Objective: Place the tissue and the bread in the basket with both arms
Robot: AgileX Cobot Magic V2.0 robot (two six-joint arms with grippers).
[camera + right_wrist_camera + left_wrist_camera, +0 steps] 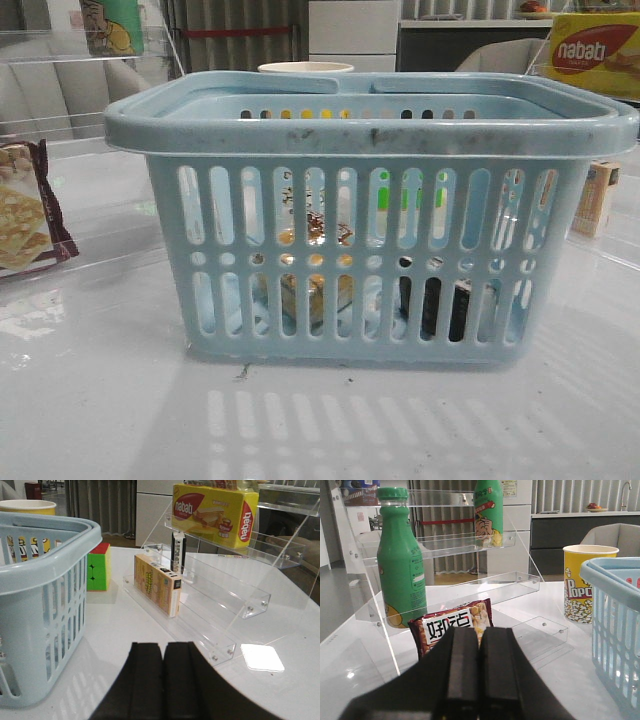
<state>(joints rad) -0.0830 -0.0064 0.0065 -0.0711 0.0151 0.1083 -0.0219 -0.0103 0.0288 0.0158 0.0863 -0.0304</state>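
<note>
One bread bag [312,262] and one tissue packet [433,305] are sitting inside the basket [372,130], while the left gripper [479,672] and right gripper [163,680], jaws pressed together empty, are hanging outside its rim.

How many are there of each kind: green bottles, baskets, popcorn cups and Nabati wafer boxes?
Green bottles: 2
Pale blue basket: 1
Popcorn cup: 1
Nabati wafer box: 1
Total: 5
</note>
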